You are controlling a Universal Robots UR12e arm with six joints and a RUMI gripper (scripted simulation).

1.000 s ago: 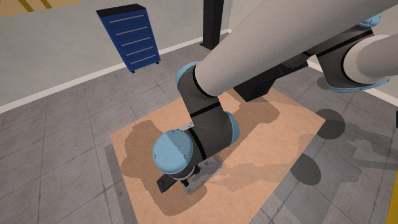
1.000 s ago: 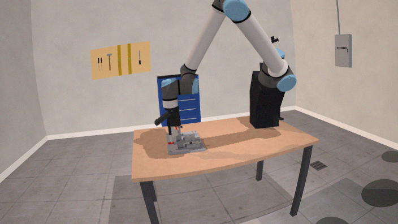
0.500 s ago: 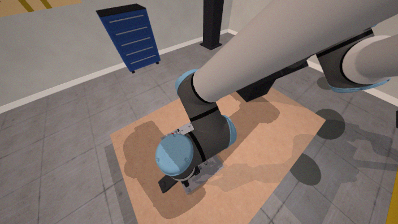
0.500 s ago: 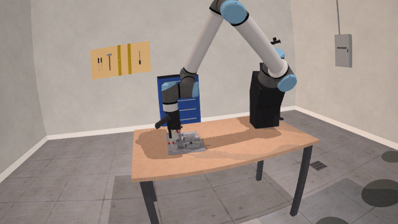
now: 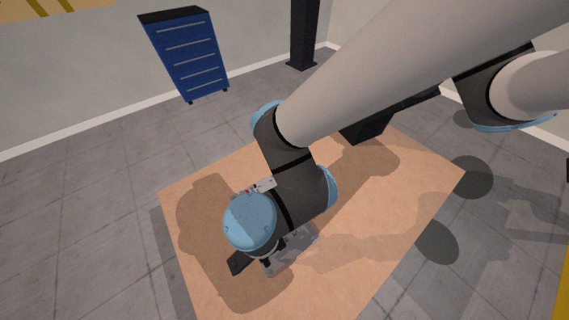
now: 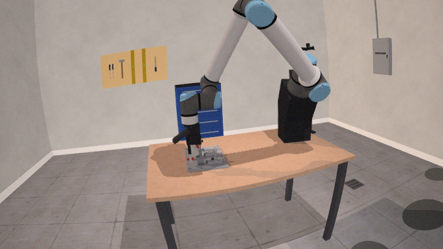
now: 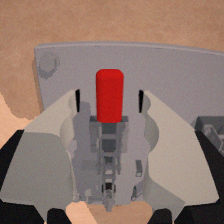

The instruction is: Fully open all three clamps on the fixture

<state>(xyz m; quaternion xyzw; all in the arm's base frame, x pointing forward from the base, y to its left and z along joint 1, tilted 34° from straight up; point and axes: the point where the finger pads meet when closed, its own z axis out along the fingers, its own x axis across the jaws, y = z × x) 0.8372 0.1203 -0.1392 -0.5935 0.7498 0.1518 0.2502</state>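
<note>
The grey fixture plate (image 6: 206,158) lies on the left half of the wooden table, with clamps and grey parts on it. It also shows in the wrist view (image 7: 160,75). A toggle clamp with a red handle (image 7: 110,95) stands directly under my gripper (image 7: 109,91). The two fingers stand one on each side of the handle, with a gap on both sides, so the gripper is open and holds nothing. In the exterior view the gripper (image 6: 193,147) points straight down over the plate's left side, among small red handle tips (image 6: 189,154). In the top view the wrist hides most of the fixture (image 5: 291,246).
A dark part (image 7: 212,127) sits on the plate at the right edge of the wrist view. The black robot pedestal (image 6: 294,110) stands on the table's far right. A blue drawer cabinet (image 6: 201,110) stands behind the table by the wall.
</note>
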